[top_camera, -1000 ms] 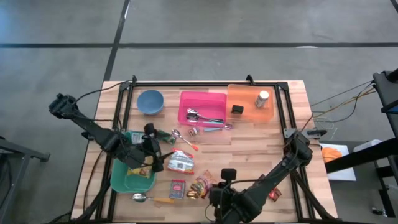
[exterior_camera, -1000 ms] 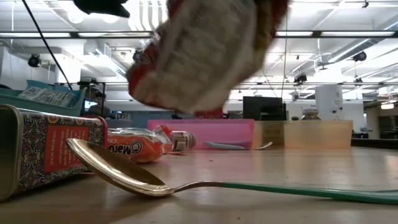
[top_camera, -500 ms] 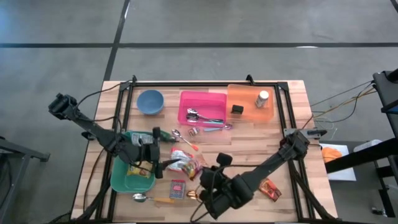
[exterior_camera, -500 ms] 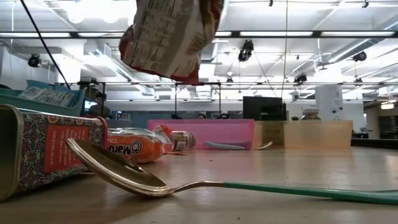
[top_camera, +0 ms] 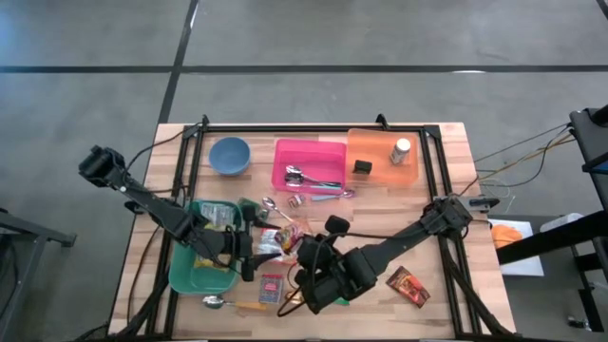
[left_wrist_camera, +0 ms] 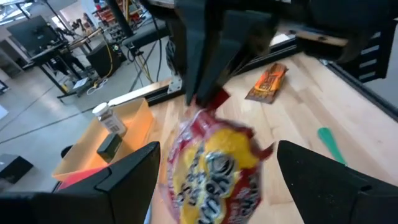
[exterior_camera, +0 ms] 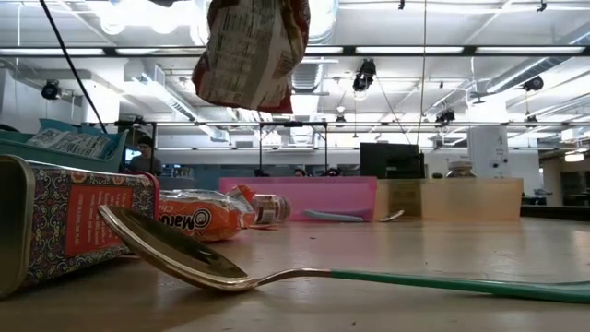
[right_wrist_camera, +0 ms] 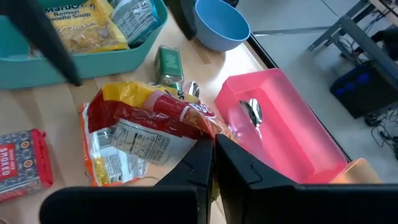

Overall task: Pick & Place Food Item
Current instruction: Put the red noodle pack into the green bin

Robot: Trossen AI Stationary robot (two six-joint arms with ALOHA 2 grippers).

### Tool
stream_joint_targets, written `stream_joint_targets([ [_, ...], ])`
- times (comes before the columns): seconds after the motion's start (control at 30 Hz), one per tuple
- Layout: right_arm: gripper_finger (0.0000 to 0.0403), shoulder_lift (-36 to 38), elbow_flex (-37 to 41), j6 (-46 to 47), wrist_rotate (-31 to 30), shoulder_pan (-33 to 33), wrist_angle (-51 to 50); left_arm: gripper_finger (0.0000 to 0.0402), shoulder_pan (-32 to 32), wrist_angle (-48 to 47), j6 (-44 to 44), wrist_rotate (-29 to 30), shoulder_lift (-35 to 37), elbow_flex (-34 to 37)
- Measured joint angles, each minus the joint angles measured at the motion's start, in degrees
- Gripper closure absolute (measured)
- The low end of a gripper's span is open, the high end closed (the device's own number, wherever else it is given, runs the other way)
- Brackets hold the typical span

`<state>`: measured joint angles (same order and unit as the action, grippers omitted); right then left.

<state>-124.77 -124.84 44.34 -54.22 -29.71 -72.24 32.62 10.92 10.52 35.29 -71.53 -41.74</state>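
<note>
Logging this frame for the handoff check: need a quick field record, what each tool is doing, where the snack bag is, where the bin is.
right tool: shut on snack bag, pinching one edge
snack bag: red and yellow, lifted clear of the table, hanging in the low view
left tool: open, facing the bag, not touching it
teal bin: on the left side of the table, food packets inside
table: wooden, with a loose spoon in front
</note>
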Motion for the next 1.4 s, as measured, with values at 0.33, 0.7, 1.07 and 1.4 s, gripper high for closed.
stream_joint_targets([
  [0.33, 0.0392, 0.1, -0.6, -1.3, 0.0, 0.7, 0.6, 0.0077, 2.0, -7.4, 0.2, 3.1, -8.1, -8.7],
  [0.7, 0.0392, 0.3, -0.6, -1.5, 0.0, 0.7, 1.1, 0.0078, 2.1, -12.3, 0.0, 7.6, -11.2, -13.1],
  [1.07, 0.0392, 0.5, -1.5, -5.5, -1.3, 0.5, 5.5, 0.0170, 1.9, -13.1, -0.1, 8.5, -11.1, -13.0],
  [1.4, 0.0392, 0.6, -1.5, -6.0, -1.5, 0.2, 6.3, 0.0295, 1.9, -13.1, -0.1, 13.6, -11.1, -13.0],
])
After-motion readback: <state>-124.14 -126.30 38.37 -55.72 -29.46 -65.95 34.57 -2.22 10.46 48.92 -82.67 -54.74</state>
